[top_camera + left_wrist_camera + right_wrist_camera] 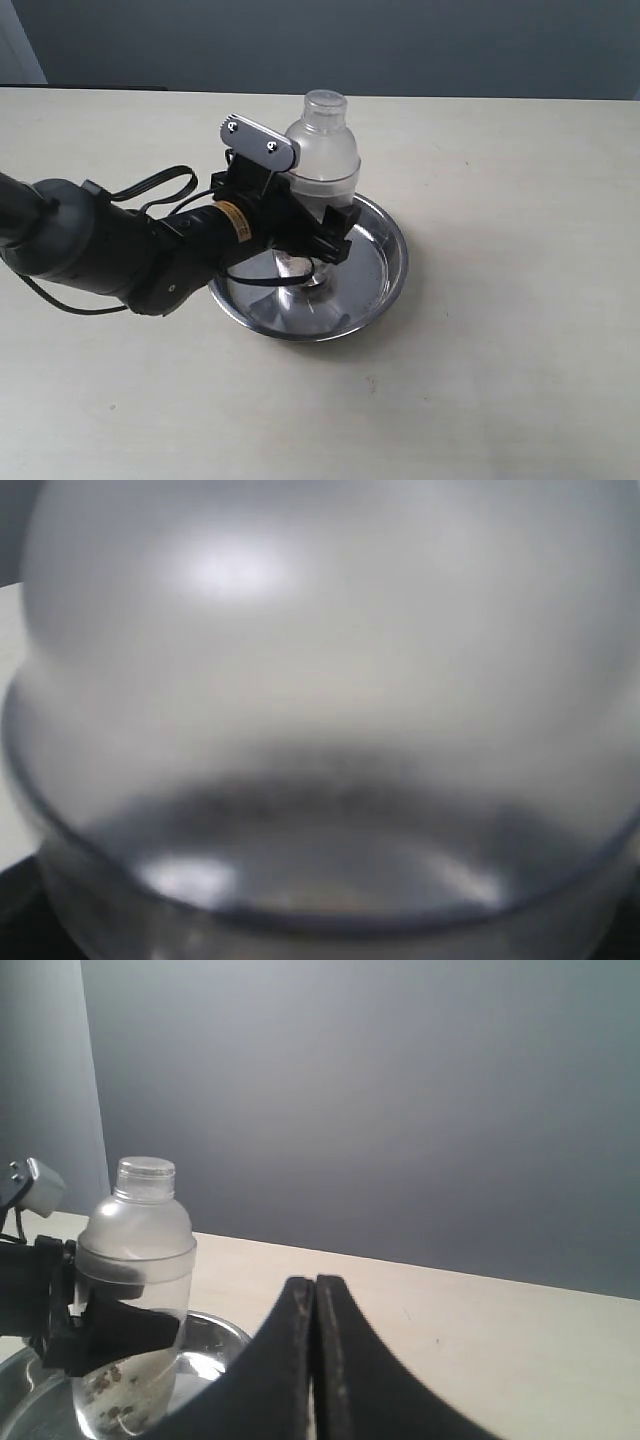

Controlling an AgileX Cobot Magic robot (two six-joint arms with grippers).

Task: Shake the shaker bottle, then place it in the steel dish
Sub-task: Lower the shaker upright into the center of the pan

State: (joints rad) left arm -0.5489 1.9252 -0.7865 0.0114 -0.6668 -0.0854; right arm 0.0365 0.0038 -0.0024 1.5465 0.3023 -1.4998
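the left gripper (322, 222) is clamped on the shaker bottle (322, 150) just under its shoulder, with one black finger across the front. the bottle stands upright inside the steel dish (392, 268), base down near the middle of the pan. i cannot tell whether the base already rests on the steel. that is the main risk: if the jaws part while the tall bottle hangs a little above the bottom, it may drop, rock on the slick metal and tip against the rim. a sideways pull-out could also drag it over, since the grip sits high and the grains (115, 1400) lie low. the dish might slide on the table (500, 390) if nudged.

the left wrist view is filled by the blurred frosted dome (320, 660) and shows the black fingers only at the lower corners. the exterior view places the bottle in the pan but hides its lower body behind the gripper. the right wrist view, from farther off, shows brown and whitish grains at the bottom and the round cap (146, 1175) on. it also shows its own right gripper (315, 1295), fingers pressed together and empty, well apart from the dish, with the grey wall (400, 1110) beyond.
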